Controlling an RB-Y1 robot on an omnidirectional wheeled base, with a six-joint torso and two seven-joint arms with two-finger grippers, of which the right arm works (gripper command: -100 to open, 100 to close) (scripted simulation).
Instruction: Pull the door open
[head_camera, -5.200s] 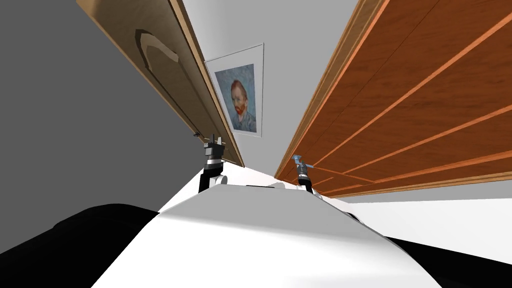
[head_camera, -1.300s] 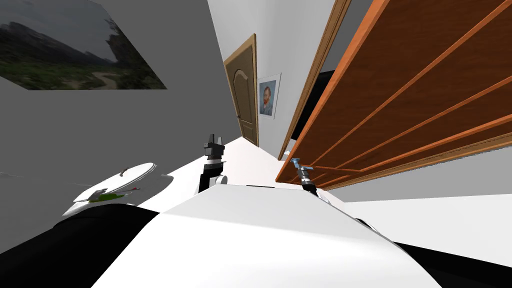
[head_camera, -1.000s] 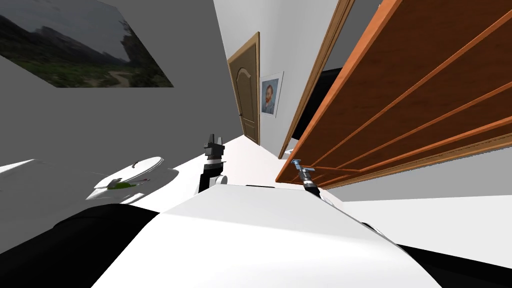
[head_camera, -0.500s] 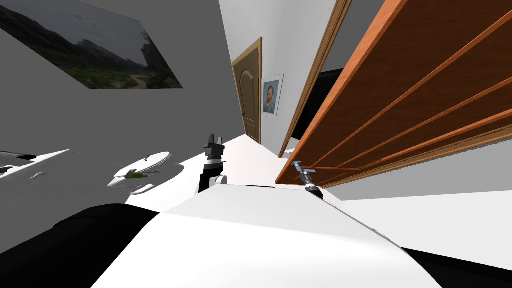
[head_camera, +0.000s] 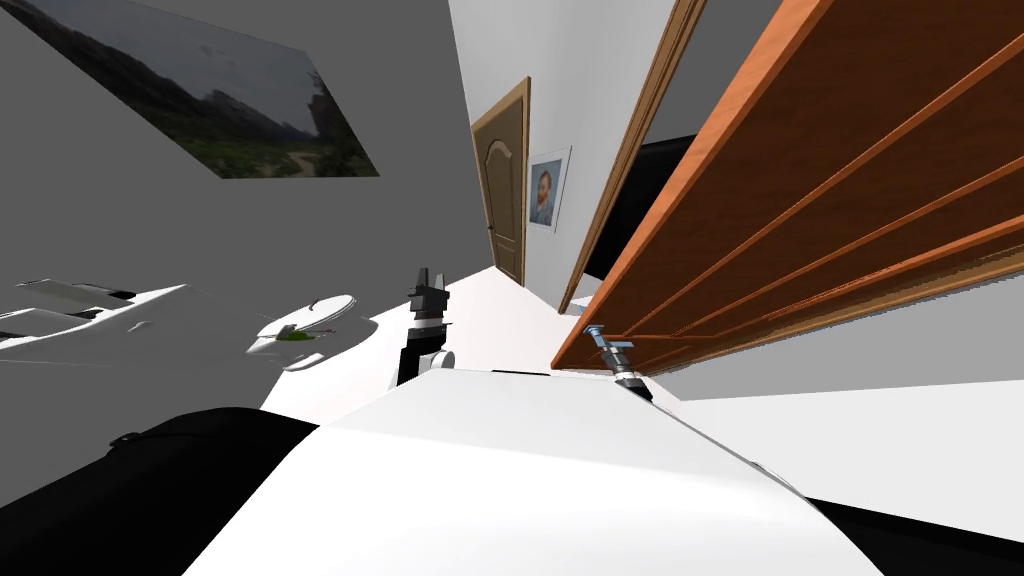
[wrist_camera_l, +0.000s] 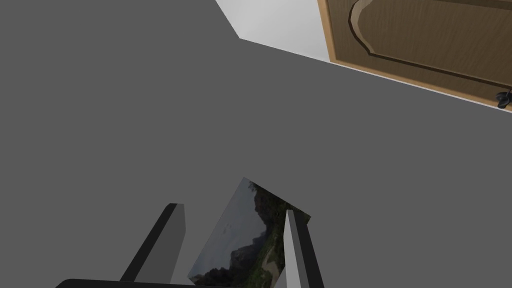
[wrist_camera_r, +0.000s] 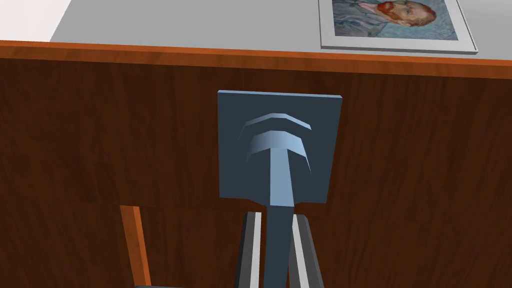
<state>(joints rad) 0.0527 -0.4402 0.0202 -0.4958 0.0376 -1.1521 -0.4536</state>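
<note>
- Right gripper (wrist_camera_r: 276, 220), lower centre: fingers clamped on the blue-grey door handle (wrist_camera_r: 279, 165).
- Reddish-brown door (head_camera: 850, 180), upper right of frame, swung off its jamb.
- Left gripper (head_camera: 430, 283), centre: fingers apart, empty.

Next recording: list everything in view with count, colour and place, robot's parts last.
Reddish-brown panelled wooden door: one, open, robot's right.
Blue-grey lever handle on a square plate: one, on that door.
Tan arched-panel door: one, far wall.
Framed portrait of a red-bearded man: one, beside the tan door.
Dark landscape picture: one, grey wall, robot's left.
White rounded fixtures: count unclear, low left.
Black area: one, beyond the open doorway.
Left tool: one, open, empty.
Right tool: one, shut on the handle.
</note>
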